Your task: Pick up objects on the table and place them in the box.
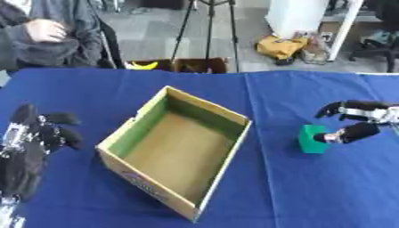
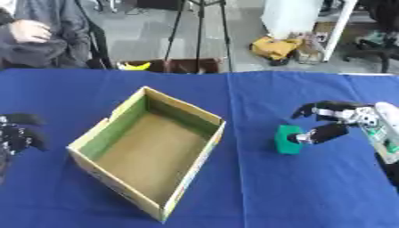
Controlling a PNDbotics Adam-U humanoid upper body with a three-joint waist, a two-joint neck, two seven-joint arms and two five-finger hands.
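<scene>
A blue cloth (image 1: 327,187) covers the table, with an open, empty cardboard box (image 1: 204,111) at its middle. A green block (image 2: 287,139) stands on the cloth to the box's right, apart from it. The right hand (image 2: 336,119) reaches in from the right, its thumb at the block's near side and its fingers arched above (not yet closed on it, as far as I can judge). The grasp should bring both down squarely onto opposite faces before any lift. The left hand (image 1: 35,133) rests idle at the lower left, fingers relaxed and up.
</scene>
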